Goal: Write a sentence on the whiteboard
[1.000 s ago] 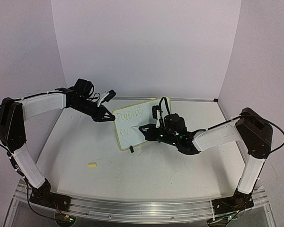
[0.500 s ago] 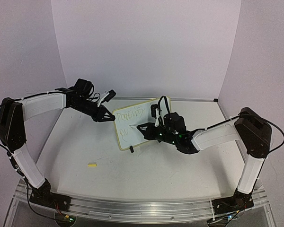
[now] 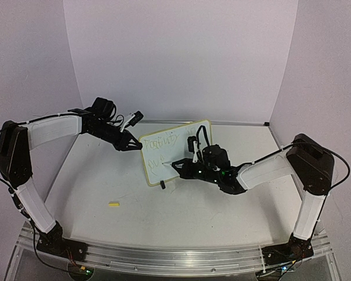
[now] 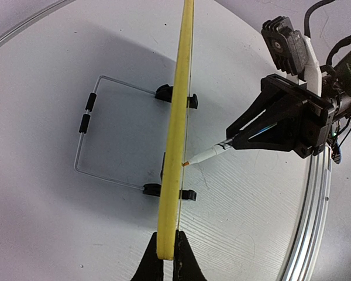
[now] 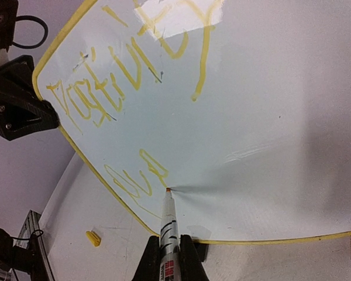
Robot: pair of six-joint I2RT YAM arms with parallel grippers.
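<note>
**At the Board Face: Marker Tip on the Lower Line**

Near the middle of the table [image 3: 99, 181], the whiteboard [image 3: 181, 137] stands tilted back on its wire stand [image 4: 99, 134] and two black feet [image 4: 174, 93]. Its face is turned toward the right arm.

The left gripper [image 4: 165, 259] is clamped together on the board's yellow rim at the edge. This grip appears to brace the board, so that pen pressure cannot push it back or turn it on the stand.

The right gripper [image 5: 167, 249] is closed on the marker [image 5: 168, 222]. The marker sits lengthwise between the fingers with its tip projecting forward, which leaves the writing point in plain view of the wrist camera.

The tip touches the white face at the end of the lower line of the sentence [image 5: 114, 82]. The upper line spans most of the board. The lower line has only a few strokes, so the task is judged partly complete.

A small yellow piece [image 3: 113, 204], probably the marker cap, lies on the table well apart from the board.
</note>
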